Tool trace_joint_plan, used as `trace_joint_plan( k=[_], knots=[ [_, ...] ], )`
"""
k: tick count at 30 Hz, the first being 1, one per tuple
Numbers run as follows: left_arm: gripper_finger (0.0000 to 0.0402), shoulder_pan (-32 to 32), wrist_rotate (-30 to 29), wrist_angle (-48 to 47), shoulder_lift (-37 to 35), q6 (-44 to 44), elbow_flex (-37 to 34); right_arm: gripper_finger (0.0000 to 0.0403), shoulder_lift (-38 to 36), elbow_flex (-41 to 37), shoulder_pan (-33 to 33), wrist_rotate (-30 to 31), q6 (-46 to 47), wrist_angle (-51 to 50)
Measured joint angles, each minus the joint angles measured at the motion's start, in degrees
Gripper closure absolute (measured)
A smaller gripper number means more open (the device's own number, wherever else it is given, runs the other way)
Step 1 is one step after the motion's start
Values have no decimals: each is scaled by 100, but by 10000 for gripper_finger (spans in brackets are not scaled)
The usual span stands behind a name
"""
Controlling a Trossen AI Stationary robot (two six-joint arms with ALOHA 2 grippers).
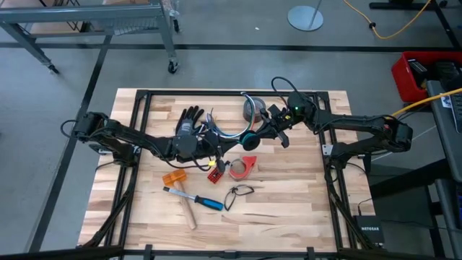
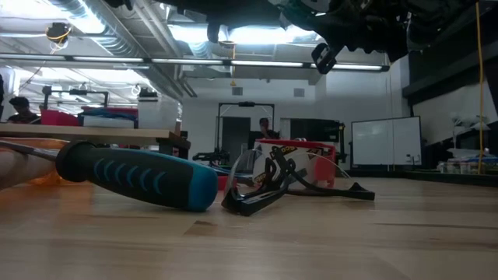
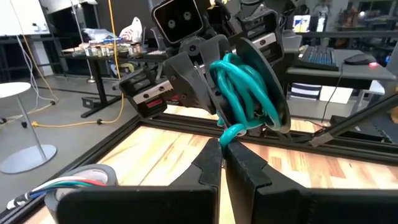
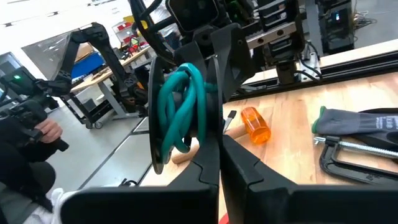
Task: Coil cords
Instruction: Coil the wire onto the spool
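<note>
**Two grippers, one teal coil, little margin**

The cord [image 3: 245, 87] hangs in the air over the middle of the table [image 1: 289, 202], caught between both arms. The right gripper [image 4: 217, 138] is clenched on the rim of the black spool that holds the stacked loops, and the left gripper [image 3: 225, 149] is pinched tight on the tail just under them. The cord is a thick, glossy, rubbery teal line wound into several uneven loops, with nothing tying it. It will probably spring open if the left grip eases. The left fingers have only a short bit of the tail, so a pull could slip it free and drop a loop. The fingers sit nearly touching, so a careless twist could knock them together. A loose bundle of coloured wires [image 3: 68, 183] lies uncoiled by the tape roll [image 3: 93, 177].
</note>
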Motion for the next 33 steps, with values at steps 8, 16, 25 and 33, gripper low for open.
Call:
trace_joint_plan(
  k=[8,16,25,33],
  knots=[
    [398,2,-2,2,-2,-189,0,400,2,0,0,131,-15,0],
    [398,-27,1,-41,-2,-198,0,400,7,0,0,142,-15,-3],
    [398,-114,3,-199,-4,-204,0,400,9,-4,2,150,-15,-20],
    [398,-123,19,-476,-7,-583,2,400,11,-9,2,185,-14,-24]
  ],
)
